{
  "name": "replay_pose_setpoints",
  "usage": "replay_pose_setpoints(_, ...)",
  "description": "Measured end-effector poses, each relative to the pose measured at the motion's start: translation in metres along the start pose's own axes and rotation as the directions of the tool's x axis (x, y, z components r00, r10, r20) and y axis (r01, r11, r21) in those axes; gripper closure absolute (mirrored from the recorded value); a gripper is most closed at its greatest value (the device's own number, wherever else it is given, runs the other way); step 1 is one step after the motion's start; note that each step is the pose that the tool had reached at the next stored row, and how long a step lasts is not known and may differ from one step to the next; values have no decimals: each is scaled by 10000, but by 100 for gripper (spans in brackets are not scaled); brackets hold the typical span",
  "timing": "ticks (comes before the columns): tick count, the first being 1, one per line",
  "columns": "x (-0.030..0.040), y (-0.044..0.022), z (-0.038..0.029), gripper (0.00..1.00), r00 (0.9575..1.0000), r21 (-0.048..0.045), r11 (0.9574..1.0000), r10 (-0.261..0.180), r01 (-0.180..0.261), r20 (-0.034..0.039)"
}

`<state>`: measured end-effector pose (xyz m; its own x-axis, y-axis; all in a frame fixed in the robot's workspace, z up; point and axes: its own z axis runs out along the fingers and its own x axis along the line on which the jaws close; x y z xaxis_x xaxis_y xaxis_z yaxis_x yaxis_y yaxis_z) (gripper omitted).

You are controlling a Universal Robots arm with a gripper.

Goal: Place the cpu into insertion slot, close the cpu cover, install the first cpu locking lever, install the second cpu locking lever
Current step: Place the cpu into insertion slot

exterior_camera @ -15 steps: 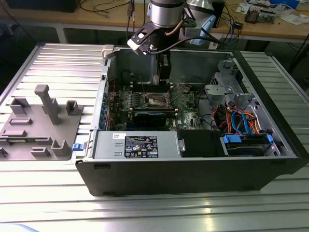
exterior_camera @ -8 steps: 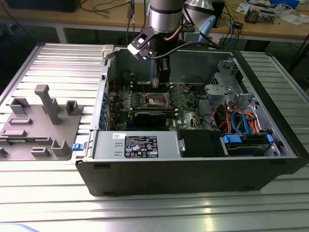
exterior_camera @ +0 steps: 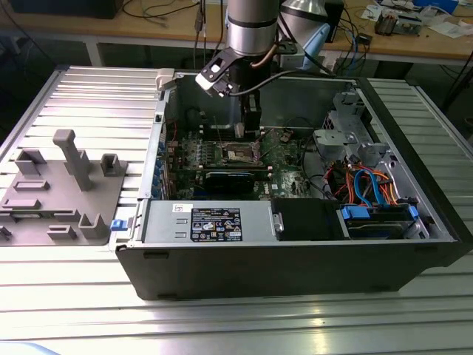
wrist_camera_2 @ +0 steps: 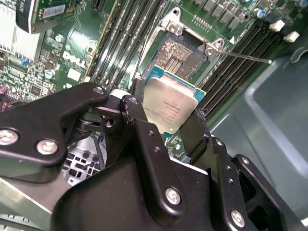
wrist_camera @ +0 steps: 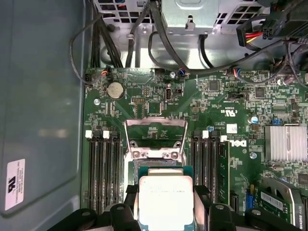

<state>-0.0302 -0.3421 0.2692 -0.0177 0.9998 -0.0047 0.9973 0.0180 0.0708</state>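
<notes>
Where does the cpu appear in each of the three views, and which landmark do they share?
Exterior view: too small to tell, at the gripper's tip.
Second wrist view: cpu clamped in the gripper, beside the open slot.
First wrist view: cpu in the gripper, beside the open cover.
Shared landmark: the green motherboard.

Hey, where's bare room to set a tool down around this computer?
Ribbed table beyond the grey fixture, and the strip before the case. Crowded inside, where the gripper holds the chip near the socket.
</notes>
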Motion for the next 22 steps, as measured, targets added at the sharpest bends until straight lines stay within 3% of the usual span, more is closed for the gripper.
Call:
replay_pose_setpoints(14,8,-57,331,46,9999,-5,9999,-113,113,-13)
replay_pose_setpoints(22,47,-84,438,46,10000,-5,10000,-6,6,-5)
